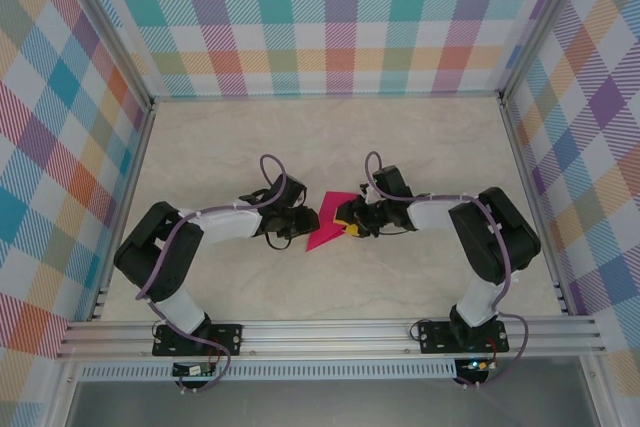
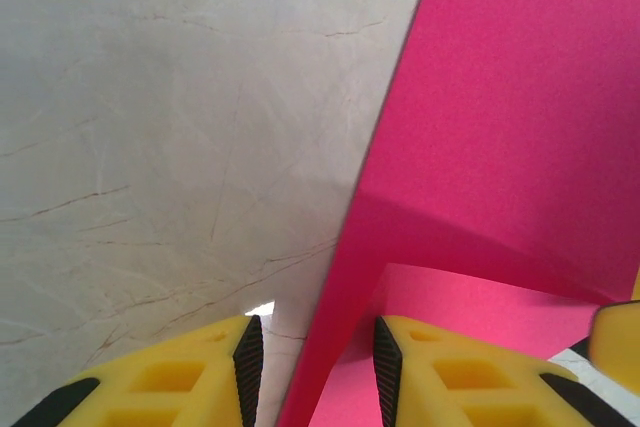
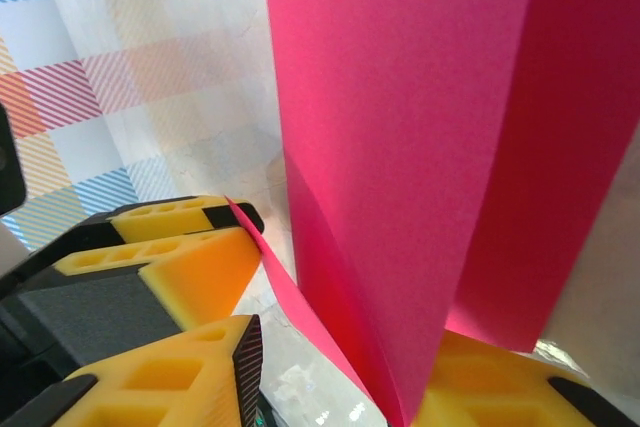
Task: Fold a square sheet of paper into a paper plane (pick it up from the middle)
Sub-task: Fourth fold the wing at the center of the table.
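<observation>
Left wrist: we see left gripper [image 2: 312,372] jaws parted astride the square sheet of paper [image 2: 500,127]; right gripper [image 3: 345,352] jaws likewise.

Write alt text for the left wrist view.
The square sheet of paper, magenta-pink, fills the right side above a pale marbled table, with a lighter flap curving across its lower part. Yellow fingers of the left gripper sit apart at the bottom, straddling the paper's left edge.
</observation>
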Controlling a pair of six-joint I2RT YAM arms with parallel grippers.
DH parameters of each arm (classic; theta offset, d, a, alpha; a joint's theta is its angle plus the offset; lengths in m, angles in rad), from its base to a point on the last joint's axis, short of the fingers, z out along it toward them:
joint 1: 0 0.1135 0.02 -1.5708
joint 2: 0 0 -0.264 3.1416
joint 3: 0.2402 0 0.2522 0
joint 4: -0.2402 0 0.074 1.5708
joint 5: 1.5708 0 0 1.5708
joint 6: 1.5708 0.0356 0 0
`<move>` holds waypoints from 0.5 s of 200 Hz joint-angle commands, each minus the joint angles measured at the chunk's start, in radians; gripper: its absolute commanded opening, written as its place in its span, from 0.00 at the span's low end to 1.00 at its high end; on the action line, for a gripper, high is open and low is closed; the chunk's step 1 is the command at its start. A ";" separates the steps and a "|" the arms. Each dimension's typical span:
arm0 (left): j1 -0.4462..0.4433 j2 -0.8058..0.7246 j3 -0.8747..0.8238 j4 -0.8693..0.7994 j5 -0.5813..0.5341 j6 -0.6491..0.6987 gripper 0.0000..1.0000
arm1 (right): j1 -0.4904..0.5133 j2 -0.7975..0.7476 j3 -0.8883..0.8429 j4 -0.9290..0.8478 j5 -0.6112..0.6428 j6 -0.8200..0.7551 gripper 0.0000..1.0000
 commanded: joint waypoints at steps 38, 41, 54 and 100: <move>-0.006 0.021 0.049 -0.061 -0.039 0.019 0.36 | 0.016 0.054 0.057 -0.029 -0.056 -0.115 0.31; -0.006 0.022 0.051 -0.063 -0.040 0.020 0.36 | 0.016 0.055 0.058 -0.029 -0.055 -0.118 0.30; -0.006 0.022 0.055 -0.070 -0.042 0.022 0.36 | 0.016 0.059 0.063 -0.033 -0.054 -0.120 0.26; -0.005 -0.070 0.049 -0.130 -0.118 0.056 0.47 | 0.018 0.042 0.112 -0.182 0.041 -0.083 0.05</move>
